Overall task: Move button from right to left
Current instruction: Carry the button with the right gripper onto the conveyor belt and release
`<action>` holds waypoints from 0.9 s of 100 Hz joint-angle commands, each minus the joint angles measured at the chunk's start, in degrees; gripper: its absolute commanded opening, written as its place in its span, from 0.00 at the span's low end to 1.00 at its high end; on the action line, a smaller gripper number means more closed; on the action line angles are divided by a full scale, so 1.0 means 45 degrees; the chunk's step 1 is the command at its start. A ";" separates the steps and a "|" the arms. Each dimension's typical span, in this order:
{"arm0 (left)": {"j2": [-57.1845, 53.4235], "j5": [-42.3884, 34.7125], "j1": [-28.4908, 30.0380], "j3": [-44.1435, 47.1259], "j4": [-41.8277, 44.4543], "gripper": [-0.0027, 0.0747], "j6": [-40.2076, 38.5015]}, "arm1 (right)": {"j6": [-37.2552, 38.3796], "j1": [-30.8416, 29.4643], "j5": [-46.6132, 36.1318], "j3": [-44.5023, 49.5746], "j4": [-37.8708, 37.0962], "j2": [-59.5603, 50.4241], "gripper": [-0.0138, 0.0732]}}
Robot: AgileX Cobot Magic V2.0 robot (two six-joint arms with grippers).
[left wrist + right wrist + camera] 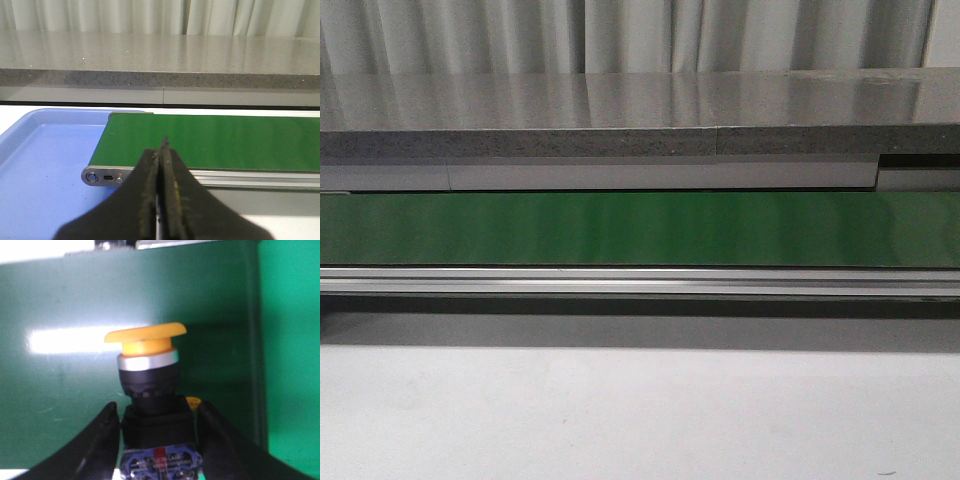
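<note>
Front view: a green conveyor belt (pixel 640 228) runs across the frame between a grey stone-like counter (pixel 620 110) behind and a pale table (pixel 640 410) in front; no arm and no button appear here.

Left wrist view: the left gripper (pixel 163 150) hangs before the belt's end roller (pixel 102 176), its jaws pressed together and holding nothing. A blue tray (pixel 40 165) lies just beside and below that end of the belt.

Right wrist view: the button (pixel 150 375) stands between the fingers of the right gripper (pixel 156 422), orange-yellow cap pointing away from the wrist, over green belt surface. The jaws flank its black body closely and seem to pinch it; actual contact cannot be told for certain.

Step in hand: judged to be the grasp or early carry of the button at the right side.

Next move: likely calls for a firm hold and a steady transfer leftward, toward the tray end, with the button kept from tilting.
</note>
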 commanded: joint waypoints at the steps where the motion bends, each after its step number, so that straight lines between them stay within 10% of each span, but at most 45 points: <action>1: -0.0402 -0.1023 0.0021 0.0570 -0.0082 0.01 -0.0001 | 0.0015 0.0147 -0.0202 -0.0324 -0.0081 -0.0344 0.19; 41: -0.0402 -0.1023 0.0021 0.0570 -0.0082 0.01 -0.0001 | 0.0002 0.0321 -0.0334 -0.0324 0.0012 -0.0076 0.77; 90: -0.0402 -0.1023 0.0021 0.0570 -0.0082 0.01 -0.0001 | -0.0033 0.1786 -0.0014 -0.0324 -0.0195 -0.1927 0.78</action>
